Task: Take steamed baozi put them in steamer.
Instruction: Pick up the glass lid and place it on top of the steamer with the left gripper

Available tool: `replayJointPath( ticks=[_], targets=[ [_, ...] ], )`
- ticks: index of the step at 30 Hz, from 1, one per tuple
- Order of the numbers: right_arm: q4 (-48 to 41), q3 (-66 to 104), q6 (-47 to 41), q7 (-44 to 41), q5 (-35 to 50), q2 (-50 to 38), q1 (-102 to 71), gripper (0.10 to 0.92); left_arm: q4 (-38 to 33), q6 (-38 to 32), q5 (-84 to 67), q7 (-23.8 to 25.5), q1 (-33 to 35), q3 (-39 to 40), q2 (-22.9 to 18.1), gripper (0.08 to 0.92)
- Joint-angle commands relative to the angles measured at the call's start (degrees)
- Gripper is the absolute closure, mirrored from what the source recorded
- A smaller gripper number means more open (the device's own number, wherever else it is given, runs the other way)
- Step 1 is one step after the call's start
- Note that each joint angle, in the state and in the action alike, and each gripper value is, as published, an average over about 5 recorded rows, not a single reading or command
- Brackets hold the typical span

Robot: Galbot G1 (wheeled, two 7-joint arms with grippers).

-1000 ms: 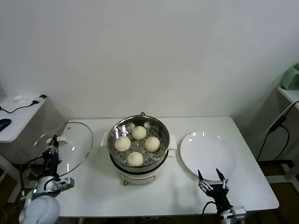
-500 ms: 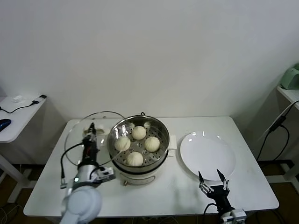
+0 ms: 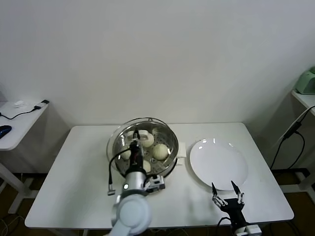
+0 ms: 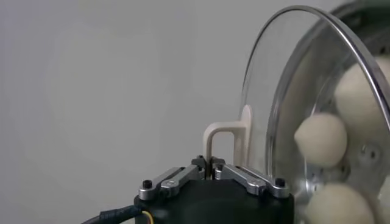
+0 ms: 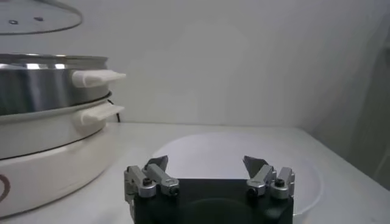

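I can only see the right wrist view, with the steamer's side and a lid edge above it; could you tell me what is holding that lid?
Observer: The left gripper, shut on the white handle, holds the glass lid over the steamer.
Operator: Thank you. Are there baozi inside?
Observer: Yes, baozi lie inside it; the arm hides some, so I count at least three.
Operator: And where is my own gripper?
Observer: The right gripper, open, sits at the near edge of the table, in front of the white plate.
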Motion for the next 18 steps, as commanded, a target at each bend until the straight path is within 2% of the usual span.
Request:
replayJointPath(
  ticks=[1,18],
  targets=[
    [-0.5,0.6,2.3,0.3,0.3,0.1,-0.3,0.203,4.1,2.4,5.1,1.9,-2.5,6.6,-4.6,0.866],
    [-0.6,0.9,4.6,0.7,1.0,0.5,-0.6,0.203,11.3,2.1,3.0,-1.3,-5.2,3.5,-3.5,0.866]
  ],
)
